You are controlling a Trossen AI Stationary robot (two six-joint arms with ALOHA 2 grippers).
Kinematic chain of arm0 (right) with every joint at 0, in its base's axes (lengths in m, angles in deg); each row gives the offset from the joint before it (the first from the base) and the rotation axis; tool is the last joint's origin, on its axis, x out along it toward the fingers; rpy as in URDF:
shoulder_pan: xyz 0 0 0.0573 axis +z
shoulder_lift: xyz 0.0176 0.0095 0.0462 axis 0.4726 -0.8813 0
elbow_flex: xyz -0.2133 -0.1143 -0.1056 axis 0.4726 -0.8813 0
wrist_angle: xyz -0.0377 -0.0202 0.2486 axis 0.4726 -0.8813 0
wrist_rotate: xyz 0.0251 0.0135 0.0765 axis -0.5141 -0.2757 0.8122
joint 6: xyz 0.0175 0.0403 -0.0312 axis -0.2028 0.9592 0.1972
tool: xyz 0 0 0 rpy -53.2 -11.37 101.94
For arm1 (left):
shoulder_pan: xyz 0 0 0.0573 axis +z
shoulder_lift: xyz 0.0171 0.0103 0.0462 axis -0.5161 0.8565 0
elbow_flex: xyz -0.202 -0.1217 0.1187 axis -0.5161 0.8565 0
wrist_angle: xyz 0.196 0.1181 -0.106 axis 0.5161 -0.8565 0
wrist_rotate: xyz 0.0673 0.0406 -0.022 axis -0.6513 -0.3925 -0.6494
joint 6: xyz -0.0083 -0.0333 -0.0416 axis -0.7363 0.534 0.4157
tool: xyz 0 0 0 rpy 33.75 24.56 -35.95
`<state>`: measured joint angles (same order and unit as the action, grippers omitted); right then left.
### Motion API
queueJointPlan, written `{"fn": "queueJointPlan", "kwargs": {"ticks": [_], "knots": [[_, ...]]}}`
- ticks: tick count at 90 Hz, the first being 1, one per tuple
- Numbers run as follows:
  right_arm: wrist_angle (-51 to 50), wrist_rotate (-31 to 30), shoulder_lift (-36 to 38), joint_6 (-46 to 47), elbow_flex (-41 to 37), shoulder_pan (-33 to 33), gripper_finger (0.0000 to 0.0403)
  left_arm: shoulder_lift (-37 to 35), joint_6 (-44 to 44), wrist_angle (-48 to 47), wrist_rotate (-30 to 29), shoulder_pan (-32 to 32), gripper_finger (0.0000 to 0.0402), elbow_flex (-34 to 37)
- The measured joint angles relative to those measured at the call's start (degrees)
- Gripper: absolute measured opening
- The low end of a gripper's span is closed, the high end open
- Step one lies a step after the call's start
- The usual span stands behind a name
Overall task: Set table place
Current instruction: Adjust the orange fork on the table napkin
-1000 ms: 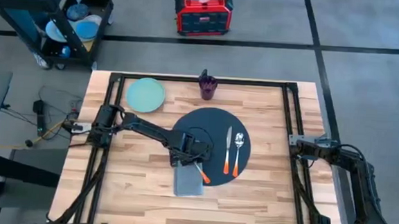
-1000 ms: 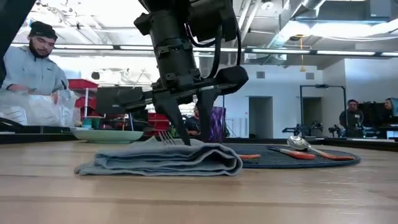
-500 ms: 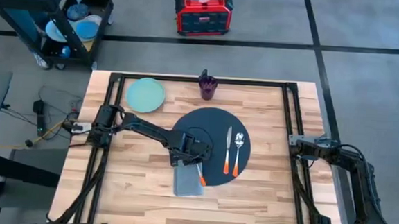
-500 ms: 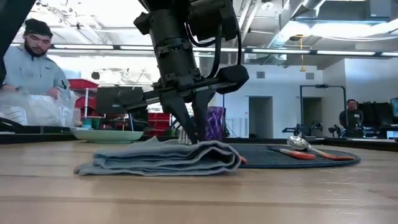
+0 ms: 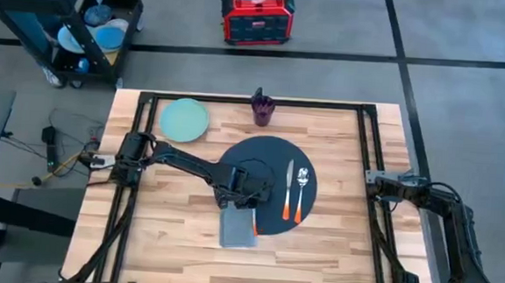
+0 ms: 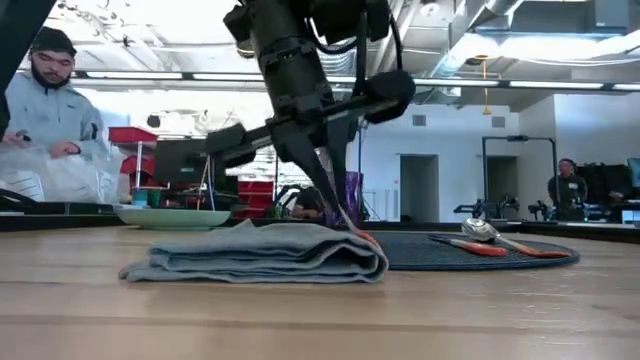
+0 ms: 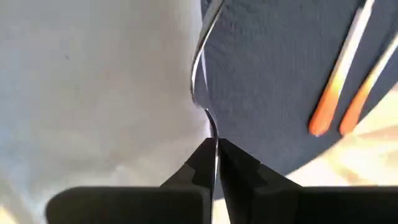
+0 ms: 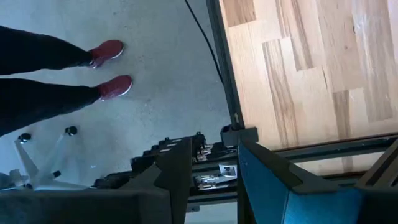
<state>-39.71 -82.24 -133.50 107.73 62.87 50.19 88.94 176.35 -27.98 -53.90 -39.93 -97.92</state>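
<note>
Clamped on a thin piece of cutlery (image 7: 202, 81), the left gripper (image 7: 214, 163) has its two dark fingertips pressed together around the metal shaft, a grip that only the left wrist view makes plain. That view also shows the shaft running along the border between the grey napkin (image 7: 93, 93) and the dark round mat (image 7: 280, 81), with two orange handles (image 7: 339, 99) lying on the mat off to one side. From above, the gripper's arm hides the held piece almost wholly; what shows instead is the layout: the mat (image 5: 273, 165) near the middle of the wooden table (image 5: 334, 243), the napkin (image 5: 238, 228) touching its near-left edge, and a knife and spoon (image 5: 294, 192) side by side on the mat's right half. A pale green plate (image 5: 184, 120) and a purple cup (image 5: 262, 109) stand toward the far edge. At table height, the left gripper (image 6: 335, 205) comes down steeply at the napkin's (image 6: 260, 255) right end. The right gripper (image 8: 211, 180) waits off the table's right side over the floor, its fingers apart, where a person's red shoes (image 8: 109, 68) show.
</note>
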Motion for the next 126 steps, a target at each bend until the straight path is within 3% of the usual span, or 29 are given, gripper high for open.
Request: {"fn": "queueJointPlan", "kwargs": {"ticks": [22,51,68,95,108,126], "knots": [[0.0,0.0,0.0,0.0,0.0,0.0,0.0118,0.0,-0.5,-7.9,1.0,-2.3,0.0000,-1.7],[0.0,0.0,0.0,0.0,0.0,-0.1,0.0118,-2.1,-7.0,3.5,4.6,-2.3,0.0000,-1.7],[0.0,-0.1,0.0,0.0,0.0,-0.3,0.0118,-6.8,-10.1,-0.7,5.5,-1.9,0.0000,-1.7],[0.0,-0.6,0.0,0.0,0.0,-0.5,0.0118,-8.3,-28.2,-16.2,12.9,-0.7,0.0000,-1.7],[0.0,-0.6,0.0,0.0,0.0,-0.7,0.0118,-8.3,-40.5,-14.0,15.2,-0.1,0.0000,-1.7],[0.0,-0.6,0.0,0.1,0.0,-1.1,0.0118,-8.0,-45.4,-11.8,14.8,1.1,0.0000,-1.0]]}}
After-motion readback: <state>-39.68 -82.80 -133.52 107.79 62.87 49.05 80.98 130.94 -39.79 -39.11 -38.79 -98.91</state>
